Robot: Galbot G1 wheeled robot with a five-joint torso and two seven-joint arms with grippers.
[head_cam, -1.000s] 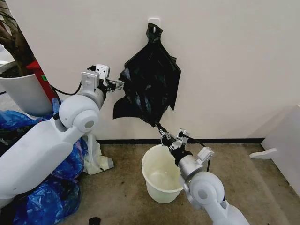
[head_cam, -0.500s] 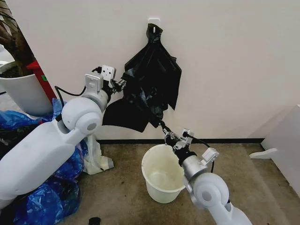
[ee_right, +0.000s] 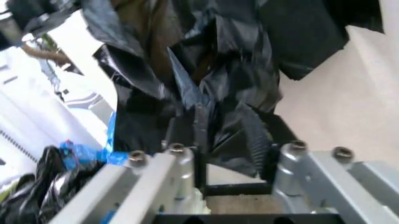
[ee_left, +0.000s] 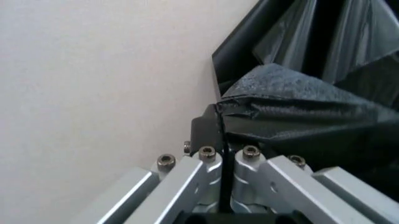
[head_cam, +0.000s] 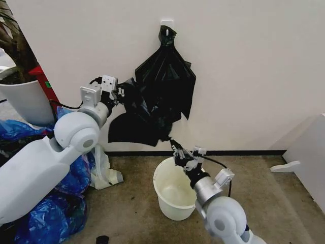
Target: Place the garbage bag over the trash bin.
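Observation:
A thin black garbage bag point(head_cam: 133, 128) hangs as a loose sheet in front of the wall. My left gripper point(head_cam: 123, 93) is shut on its upper edge; in the left wrist view the left gripper point(ee_left: 219, 122) pinches the crinkled plastic point(ee_left: 299, 116). My right gripper point(head_cam: 173, 146) is raised at the sheet's lower corner, just above the trash bin. In the right wrist view the right gripper point(ee_right: 227, 128) stands open, with folds of black plastic point(ee_right: 187, 60) between its spread fingers. The cream-white trash bin point(head_cam: 167, 202) stands upright on the floor below, with nothing over its rim.
A fan-shaped bunch of black bags point(head_cam: 172, 71) hangs from a wall hook point(head_cam: 166, 24). Blue plastic bags point(head_cam: 56, 213) pile at the left beside a white plant pot point(head_cam: 25, 104). White furniture point(head_cam: 310, 152) stands at the right. Bare floor lies around the bin.
My left gripper has moved left along the wall and the bag now hangs lower and wider. My right gripper has shifted slightly left, toward the bag's lower corner.

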